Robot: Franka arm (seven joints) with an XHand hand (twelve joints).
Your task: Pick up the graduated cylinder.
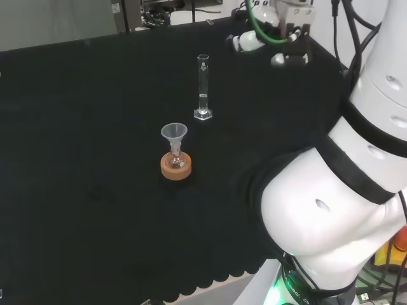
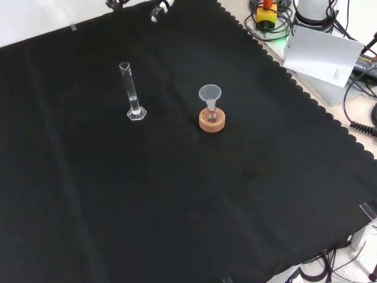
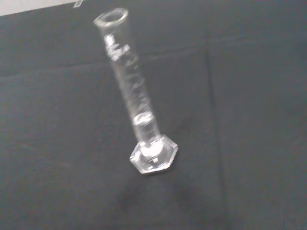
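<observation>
Graduated cylinder [image 1: 203, 87] upright at upper centre of the head view, well apart to the lower left of the robot hand [image 1: 280, 38], whose finger spread cannot be told.

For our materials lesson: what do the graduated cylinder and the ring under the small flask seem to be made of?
Graduated cylinder: clear glass or plastic, smooth and glossy; the black cloth shows straight through it, with bright glints on its six-sided foot. Ring stand: probably cork, with a matte, tan surface.
</observation>
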